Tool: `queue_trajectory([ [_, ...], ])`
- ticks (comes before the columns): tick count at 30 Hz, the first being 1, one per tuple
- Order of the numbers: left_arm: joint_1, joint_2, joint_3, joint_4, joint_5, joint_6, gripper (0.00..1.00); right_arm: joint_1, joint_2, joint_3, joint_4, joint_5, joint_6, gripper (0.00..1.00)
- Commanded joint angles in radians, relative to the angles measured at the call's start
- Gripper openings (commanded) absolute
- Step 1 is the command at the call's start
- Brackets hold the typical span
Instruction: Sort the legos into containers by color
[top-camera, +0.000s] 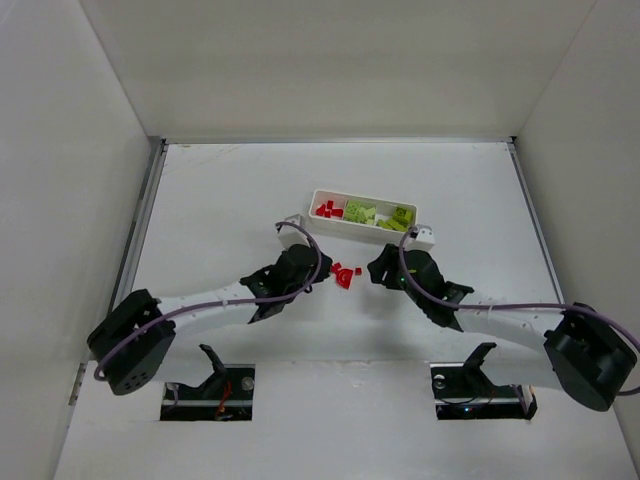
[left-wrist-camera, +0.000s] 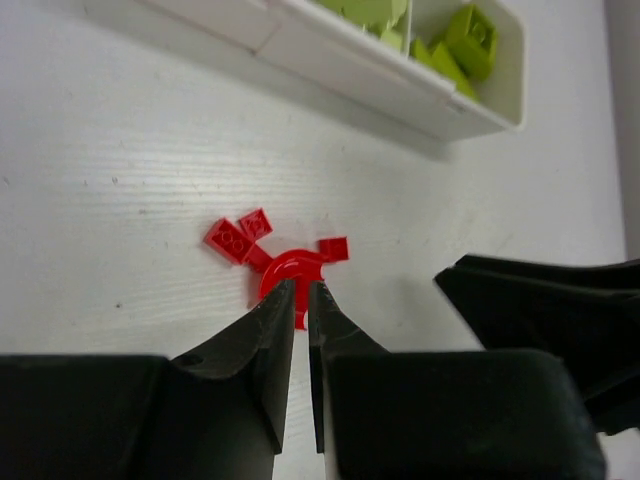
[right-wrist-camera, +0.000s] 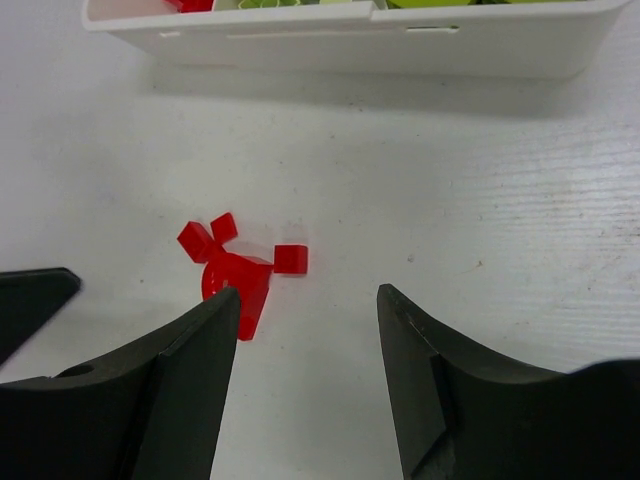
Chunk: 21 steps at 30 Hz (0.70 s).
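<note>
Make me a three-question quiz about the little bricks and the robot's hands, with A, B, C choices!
1. Where are the loose red bricks?
A: up against the back wall.
B: on the table, between the left gripper and the right gripper.
C: on top of an arm.

2. What colour are the bricks in the middle box of the tray?
A: blue.
B: red.
C: yellow-green.

3. How is the right gripper?
A: wide open.
B: shut on a brick.
C: holding the tray.

Answers:
1 B, they lie on the table just ahead of both sets of fingers.
2 C, the top view shows yellow-green bricks there.
3 A, a wide gap shows between its fingers.
</note>
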Motion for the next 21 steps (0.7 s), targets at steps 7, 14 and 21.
queue_trajectory([
  [7,0.094,-0.01,0.045,-0.065,0.138,0.027,0.12,0.051,0.041,0.006,0.055,0.012,0.026,0.63],
  [14,0.014,0.088,0.064,-0.05,0.135,0.013,0.18,0.061,0.046,0.001,0.055,0.027,0.038,0.63],
  [21,0.003,0.174,0.073,-0.004,0.137,-0.018,0.24,0.077,0.046,-0.003,0.058,0.032,0.051,0.63],
])
